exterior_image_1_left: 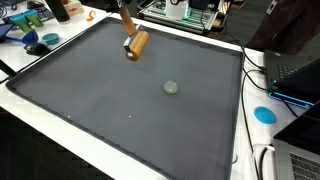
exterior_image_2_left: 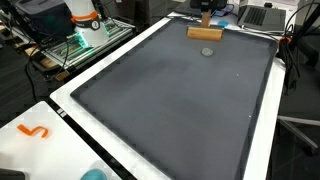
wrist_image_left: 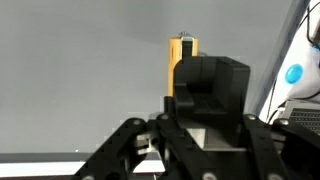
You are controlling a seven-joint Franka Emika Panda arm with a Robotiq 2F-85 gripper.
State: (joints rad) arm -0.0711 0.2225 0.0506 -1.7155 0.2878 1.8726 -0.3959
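One wooden roller [exterior_image_1_left: 137, 44] sits clamped in the claw [exterior_image_1_left: 130, 40] (mid-carry, I judge); setting down calls for gentle lowering onto the mat [exterior_image_1_left: 100, 115].

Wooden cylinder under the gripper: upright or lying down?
Neither: the wooden cylinder is held in the gripper above the grey mat in both exterior views.

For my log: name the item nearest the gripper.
The orange-brown wooden roller, right at the gripper; the small grey disc lies farther off on the mat.

Roller [wrist_image_left: 182, 52] lower end hidden behind gripper [wrist_image_left: 196, 95]; jaws possibly closed, unclear; disc [exterior_image_1_left: 172, 88] too small to identify.
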